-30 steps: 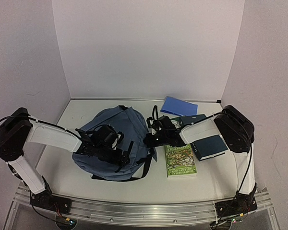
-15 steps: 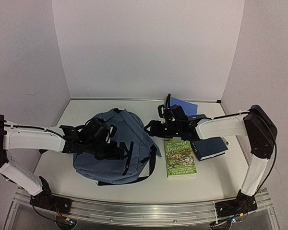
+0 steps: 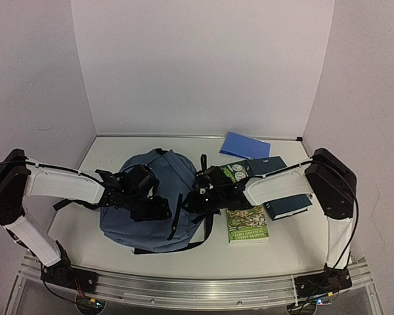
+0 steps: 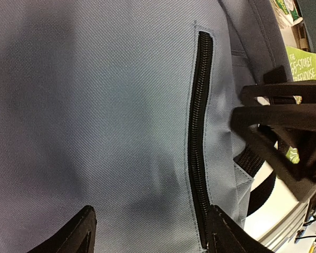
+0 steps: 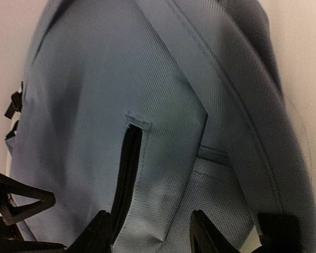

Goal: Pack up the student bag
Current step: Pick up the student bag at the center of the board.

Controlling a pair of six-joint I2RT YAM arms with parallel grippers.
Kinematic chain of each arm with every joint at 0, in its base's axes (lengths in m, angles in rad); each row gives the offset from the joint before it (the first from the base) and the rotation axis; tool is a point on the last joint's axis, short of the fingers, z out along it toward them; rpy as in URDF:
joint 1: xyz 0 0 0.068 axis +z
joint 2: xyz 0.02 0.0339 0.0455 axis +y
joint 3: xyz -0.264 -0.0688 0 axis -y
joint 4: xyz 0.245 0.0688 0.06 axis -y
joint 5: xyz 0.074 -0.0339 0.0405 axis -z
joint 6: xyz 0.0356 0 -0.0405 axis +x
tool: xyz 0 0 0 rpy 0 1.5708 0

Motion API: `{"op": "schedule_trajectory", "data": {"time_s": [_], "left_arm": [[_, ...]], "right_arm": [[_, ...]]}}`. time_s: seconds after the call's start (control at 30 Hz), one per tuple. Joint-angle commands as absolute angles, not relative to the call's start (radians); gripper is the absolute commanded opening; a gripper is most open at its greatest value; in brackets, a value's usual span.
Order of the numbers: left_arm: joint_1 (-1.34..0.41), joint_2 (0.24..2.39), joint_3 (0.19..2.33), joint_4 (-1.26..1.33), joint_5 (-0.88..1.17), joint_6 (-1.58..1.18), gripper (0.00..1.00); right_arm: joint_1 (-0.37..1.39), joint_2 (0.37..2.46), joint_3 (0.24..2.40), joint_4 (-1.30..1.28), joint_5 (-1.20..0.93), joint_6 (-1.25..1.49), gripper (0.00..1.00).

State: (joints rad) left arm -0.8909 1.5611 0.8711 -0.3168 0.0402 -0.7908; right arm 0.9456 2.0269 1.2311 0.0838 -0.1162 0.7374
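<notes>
The slate-blue student bag (image 3: 144,223) lies flat on the table's left half, its black front-pocket zipper (image 4: 199,132) closed. My left gripper (image 3: 159,209) is open close over the bag's front, its fingers (image 4: 73,237) straddling bare fabric beside the zipper; nothing is held. My right gripper (image 3: 190,200) is open close over the bag's right side, with the zipper (image 5: 127,168) by its left finger (image 5: 97,237). Both grippers sit a short way apart over the bag. The main opening is not visible.
A green picture book (image 3: 247,223) lies right of the bag, a dark navy book (image 3: 287,202) beyond it. Another book (image 3: 249,168) lies under my right arm. A flat blue notebook (image 3: 244,145) lies by the back wall. Black straps (image 3: 203,230) trail at the bag's right edge.
My right gripper has moved left and nearer, from beside the books onto the bag's right side. My left arm has shifted slightly, its gripper staying over the bag front.
</notes>
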Motion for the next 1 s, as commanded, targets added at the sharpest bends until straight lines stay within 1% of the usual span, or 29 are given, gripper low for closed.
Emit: {"op": "schedule_trajectory", "data": {"time_s": [0.0,0.27,0.4,0.5,0.6,0.67,0.7,0.73,0.8,0.9,0.97], "left_arm": [[-0.89,1.581,0.908,-0.319,0.014,-0.803,0.68],[-0.89,1.589,0.917,-0.347,-0.012,-0.792,0.66],[-0.891,1.588,0.917,-0.364,-0.031,-0.789,0.66],[-0.891,1.585,0.923,-0.373,-0.043,-0.784,0.66],[-0.891,1.592,0.944,-0.379,-0.057,-0.766,0.67],[-0.892,1.609,0.976,-0.392,-0.072,-0.752,0.7],[-0.892,1.623,0.993,-0.401,-0.08,-0.744,0.72],[-0.891,1.638,1.01,-0.407,-0.09,-0.736,0.75],[-0.891,1.668,1.045,-0.413,-0.113,-0.718,0.81],[-0.891,1.716,1.083,-0.425,-0.153,-0.706,0.87],[-0.891,1.749,1.11,-0.447,-0.184,-0.706,0.89]], "right_arm": [[0.96,2.073,1.323,0.017,-0.027,0.736,0.52],[0.966,2.172,1.413,-0.058,0.073,0.703,0.53],[0.974,2.229,1.451,-0.102,0.112,0.687,0.5],[0.981,2.251,1.452,-0.121,0.128,0.688,0.35],[0.983,2.242,1.427,-0.121,0.133,0.705,0.16],[0.982,2.238,1.418,-0.118,0.129,0.713,0.05],[0.983,2.238,1.417,-0.116,0.126,0.718,0.02],[0.983,2.239,1.415,-0.113,0.121,0.721,0.0],[0.982,2.237,1.409,-0.095,0.105,0.731,0.0],[0.98,2.228,1.385,-0.045,0.066,0.749,0.0],[0.977,2.223,1.359,0.002,0.033,0.763,0.0]]}}
